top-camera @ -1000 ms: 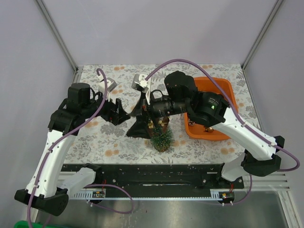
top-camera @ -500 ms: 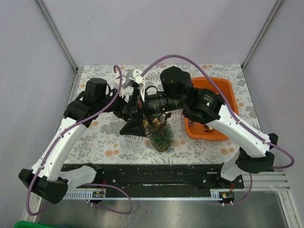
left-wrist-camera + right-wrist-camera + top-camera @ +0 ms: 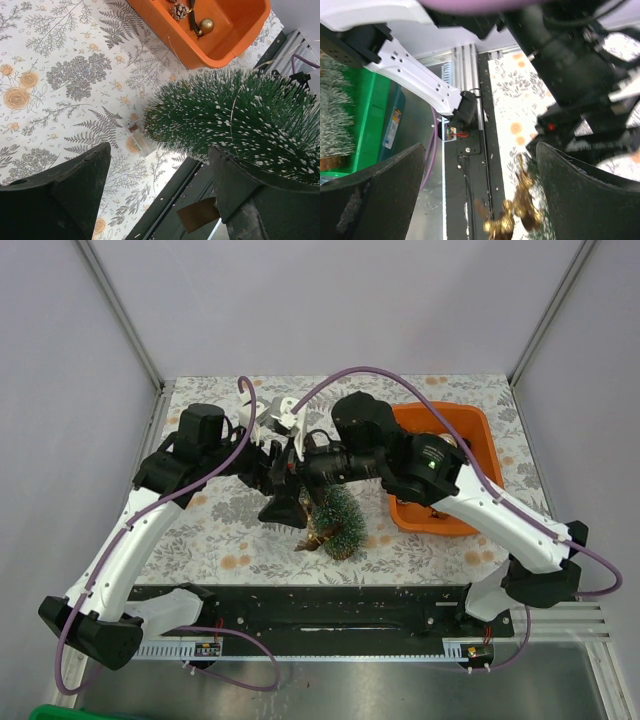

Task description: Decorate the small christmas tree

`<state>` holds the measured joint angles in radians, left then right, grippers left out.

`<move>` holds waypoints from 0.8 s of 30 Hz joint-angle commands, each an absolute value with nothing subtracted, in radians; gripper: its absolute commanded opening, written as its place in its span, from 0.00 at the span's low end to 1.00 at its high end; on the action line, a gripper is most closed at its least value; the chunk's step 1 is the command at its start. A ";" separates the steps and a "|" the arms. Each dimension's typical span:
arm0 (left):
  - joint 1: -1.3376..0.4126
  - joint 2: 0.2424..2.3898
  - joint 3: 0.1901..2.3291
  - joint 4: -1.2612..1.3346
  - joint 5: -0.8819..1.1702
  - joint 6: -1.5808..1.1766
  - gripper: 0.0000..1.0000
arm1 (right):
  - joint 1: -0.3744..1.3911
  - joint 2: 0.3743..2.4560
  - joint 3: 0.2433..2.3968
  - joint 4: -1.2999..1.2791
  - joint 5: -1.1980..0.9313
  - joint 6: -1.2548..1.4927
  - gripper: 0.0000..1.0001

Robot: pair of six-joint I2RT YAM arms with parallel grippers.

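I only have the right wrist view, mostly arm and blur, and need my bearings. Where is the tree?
Observer: The small christmas tree is on the floral table, just left of the orange tray, near the front edge.
Operator: Is the left gripper on it?
Observer: The left gripper is open, the tree close beside one finger; touching or not, I cannot tell.
Operator: What's in the tray?
Observer: A pine cone and a gold ball.

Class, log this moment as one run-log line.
tree: tilted | left tool: open, at tree | right tool: open | tray: gold ball, pinecone inside
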<state>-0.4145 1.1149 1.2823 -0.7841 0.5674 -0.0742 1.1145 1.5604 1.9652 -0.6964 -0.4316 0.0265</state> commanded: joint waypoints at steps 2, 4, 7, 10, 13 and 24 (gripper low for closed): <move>-0.419 1.092 1.276 -0.721 0.529 -0.068 0.81 | 1.100 1.384 1.836 -0.634 -0.325 0.028 0.99; -0.417 1.095 1.279 -0.721 0.523 -0.069 0.80 | 1.094 1.339 1.787 -0.626 -0.307 0.038 1.00; -0.417 1.098 1.282 -0.721 0.509 -0.071 0.79 | 1.091 1.281 1.731 -0.624 -0.276 0.051 0.99; -0.413 1.100 1.284 -0.721 0.503 -0.071 0.79 | 1.085 1.243 1.695 -0.615 -0.265 0.060 0.99; -0.397 1.095 1.279 -0.721 0.495 -0.071 0.79 | 1.078 1.235 1.683 -0.615 -0.256 0.063 0.99; -0.339 1.086 1.308 -0.755 0.281 -0.066 0.99 | 1.017 1.167 1.658 -0.641 -0.138 0.041 0.99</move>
<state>-0.3641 1.1133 1.2819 -0.7696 0.4141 -0.0700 1.0363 1.2297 1.6516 -0.6605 -0.2092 0.0494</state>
